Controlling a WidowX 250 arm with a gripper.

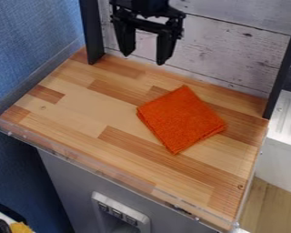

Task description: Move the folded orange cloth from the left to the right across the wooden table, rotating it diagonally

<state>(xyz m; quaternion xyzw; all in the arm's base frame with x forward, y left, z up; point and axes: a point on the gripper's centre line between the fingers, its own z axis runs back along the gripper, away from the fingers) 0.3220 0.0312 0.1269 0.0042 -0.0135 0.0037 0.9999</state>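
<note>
Orange terry-like fabric makes up the folded cloth [181, 119], which lies flat on the butcher-block tabletop [81, 100], right of the middle of the view. It is folded into a rough square and turned so that one corner points toward the back panel and another toward the front edge; stacked layers show along its lower edges.

The black two-finger gripper [143, 58] hangs at the top of the view, midway across, pointing down. Its two fingers stand well apart with nothing between them, so it is released and grasps nothing. It is above and apart from the cloth, up and to the left of it in the view.

Behind the tabletop stands a whitewashed plank panel [233, 50] with dark knots and seams, between a dark upright post [92, 32] at the left and a second dark post [284, 63] at the right. A blue textured wall covering [26, 45] runs down the left side. Clear plastic edging [111, 170] borders the front of the tabletop, and below it is a grey cabinet front [69, 182] with a white socket panel [119, 214]. At the right is a white ribbed surface [288, 111], with light wood flooring [269, 205] below.
</note>
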